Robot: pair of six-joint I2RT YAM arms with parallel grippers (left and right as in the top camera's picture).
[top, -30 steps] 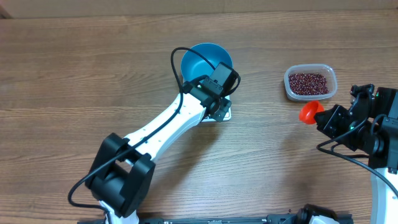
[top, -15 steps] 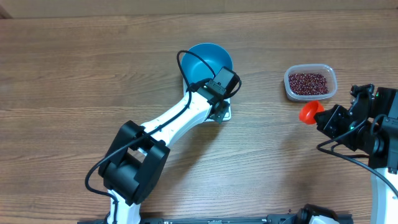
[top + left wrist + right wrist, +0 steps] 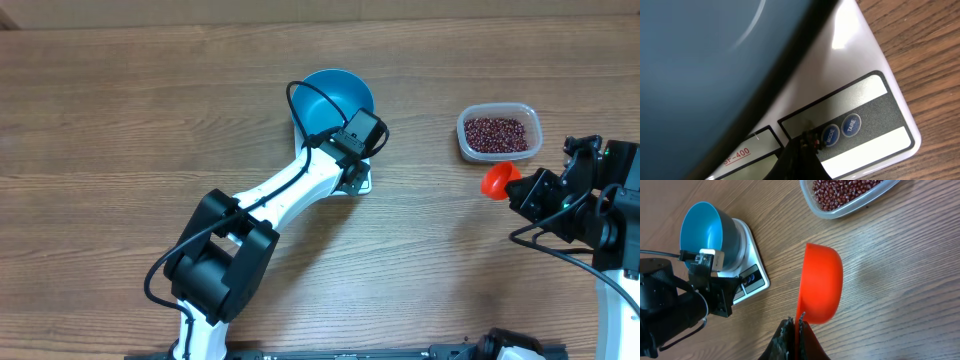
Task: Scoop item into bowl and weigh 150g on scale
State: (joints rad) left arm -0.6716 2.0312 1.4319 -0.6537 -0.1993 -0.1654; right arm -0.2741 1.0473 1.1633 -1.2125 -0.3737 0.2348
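Observation:
The blue bowl (image 3: 335,98) stands empty on the white scale (image 3: 362,184); up close its wall (image 3: 700,60) fills the left wrist view above the scale's panel (image 3: 860,100). My left gripper (image 3: 807,141) is shut, its tip resting on the panel right beside the MODE button (image 3: 830,134). My right gripper (image 3: 797,325) is shut on the handle of an empty orange scoop (image 3: 822,282), held on edge above the table. The dark red beans (image 3: 495,133) lie in a clear tub just behind the scoop (image 3: 498,180).
The TARE button (image 3: 851,124) sits right of MODE. The left arm (image 3: 270,205) stretches diagonally across the table's middle. The right arm (image 3: 590,200) is at the right edge. Bare wooden table surrounds the scale and the clear tub (image 3: 855,207).
The left arm's elbow and base link have swung right while its gripper stayed over the scale's panel. The right arm and scoop have not moved.

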